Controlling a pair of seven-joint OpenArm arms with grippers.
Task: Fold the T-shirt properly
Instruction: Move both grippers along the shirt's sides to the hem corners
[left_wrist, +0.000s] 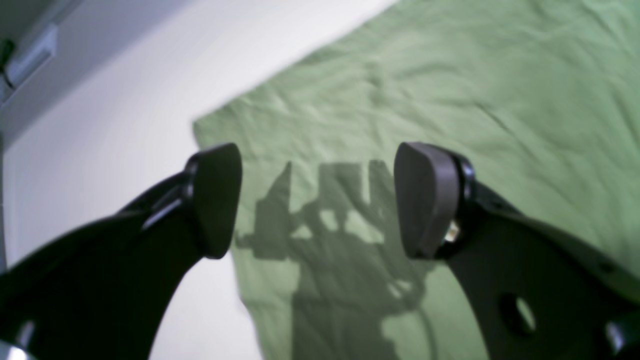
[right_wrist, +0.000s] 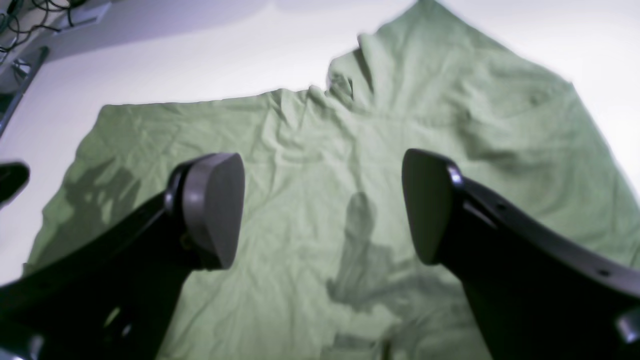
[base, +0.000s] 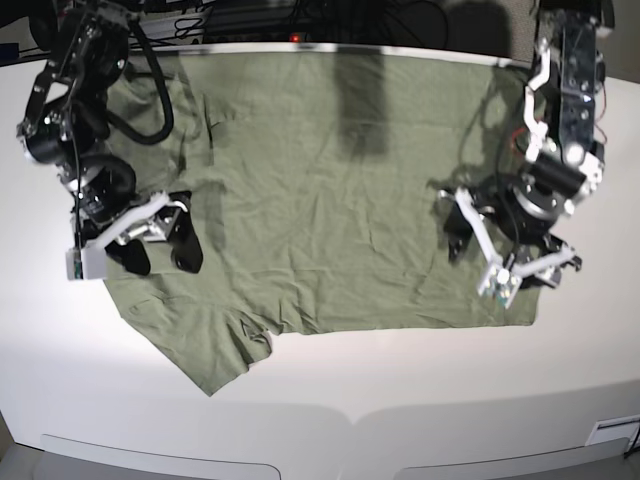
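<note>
Two grippers, left (base: 462, 236) and right (base: 160, 252), jaws apart, over spread T-shirt (base: 330, 200).

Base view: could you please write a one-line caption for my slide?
Wrinkled sage-green cotton T-shirt spread flat on a white table, open left gripper and open right gripper hovering above its opposite ends.

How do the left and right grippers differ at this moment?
The left gripper hangs over the T-shirt hem corner; the right gripper hangs by the sleeve end. In the wrist views, table shows under the left's fingers, only cloth under the right's. Both are open, holding nothing.
</note>
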